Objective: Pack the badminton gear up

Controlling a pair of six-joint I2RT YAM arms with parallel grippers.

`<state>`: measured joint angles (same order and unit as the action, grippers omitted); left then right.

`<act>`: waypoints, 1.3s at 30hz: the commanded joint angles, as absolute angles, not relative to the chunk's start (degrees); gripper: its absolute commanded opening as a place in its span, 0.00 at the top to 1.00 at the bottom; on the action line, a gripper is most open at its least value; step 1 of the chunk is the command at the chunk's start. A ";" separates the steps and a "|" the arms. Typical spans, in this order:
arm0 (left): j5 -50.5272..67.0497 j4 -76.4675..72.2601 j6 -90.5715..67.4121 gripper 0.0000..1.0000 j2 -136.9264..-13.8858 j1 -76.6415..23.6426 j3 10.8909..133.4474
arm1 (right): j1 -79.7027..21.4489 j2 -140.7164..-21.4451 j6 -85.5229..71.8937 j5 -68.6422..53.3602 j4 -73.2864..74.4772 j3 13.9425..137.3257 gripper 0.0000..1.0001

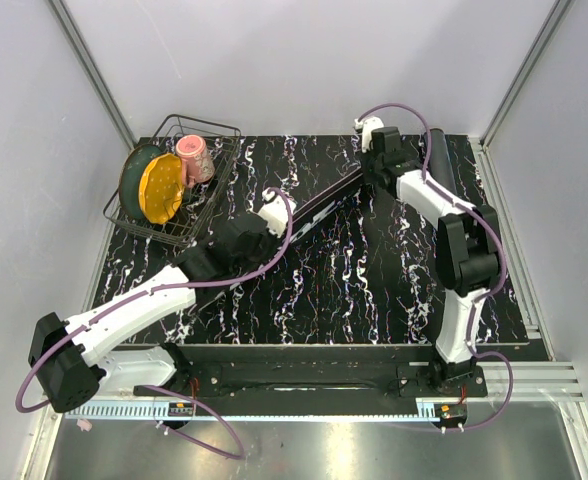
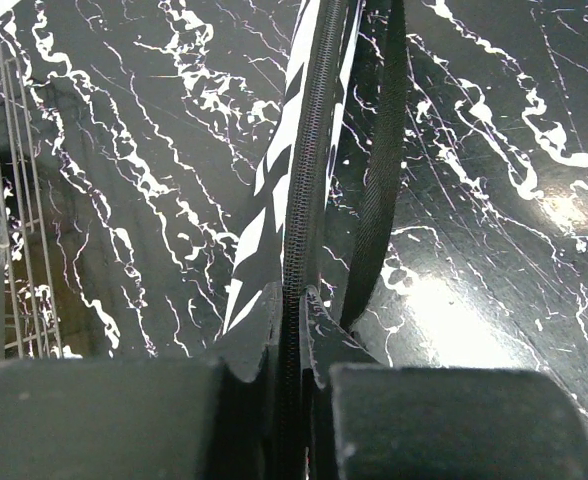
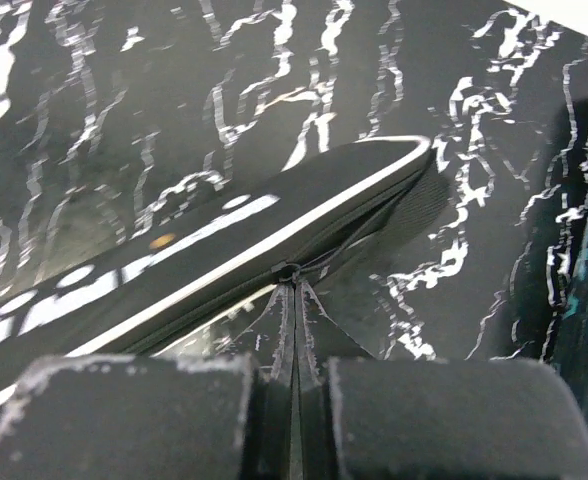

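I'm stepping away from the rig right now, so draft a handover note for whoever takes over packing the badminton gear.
Left end effector: shut on the bag at its zipper seam, mid-table.
Right end effector: shut on the zipper pull near the bag's narrow end.
Tube: on the table outside the bag, beside the right arm.
Racket and shuttlecocks: not in view, possibly inside the bag.
Done: the zipper looks closed where the left wrist view shows it.
Left: confirm the contents, pack the tube, finish zipping.

White-and-black jointed arms [image 1: 134,305], looping purple cables [image 1: 399,106]
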<state>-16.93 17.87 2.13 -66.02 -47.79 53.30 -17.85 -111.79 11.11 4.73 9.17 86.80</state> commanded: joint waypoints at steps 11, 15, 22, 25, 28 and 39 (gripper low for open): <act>-28.39 16.96 2.46 1.00 -63.81 -47.72 54.05 | -7.39 -128.84 9.59 10.38 15.55 113.98 1.00; -27.60 16.88 2.64 1.00 -64.16 -47.72 54.05 | -6.33 -133.23 8.62 7.21 17.31 119.69 1.00; -26.98 12.23 2.73 1.00 -66.17 -47.72 53.44 | -6.33 -132.37 0.39 1.86 24.33 121.73 0.70; -24.53 11.95 2.55 1.00 -69.85 -47.64 55.88 | -6.50 -126.05 -11.72 0.18 30.83 118.31 0.39; -18.74 14.84 0.27 1.00 -74.42 -47.46 60.18 | -6.68 -117.62 -17.64 -2.81 35.24 111.12 0.34; 6.94 20.73 -10.10 0.85 -88.59 -46.93 69.60 | -6.68 -85.37 -24.08 -1.41 32.16 79.82 0.32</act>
<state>-2.92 18.55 -5.08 -86.04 -46.96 65.23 -6.39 -91.92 -20.51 -1.19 32.93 84.99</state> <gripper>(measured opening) 0.072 0.678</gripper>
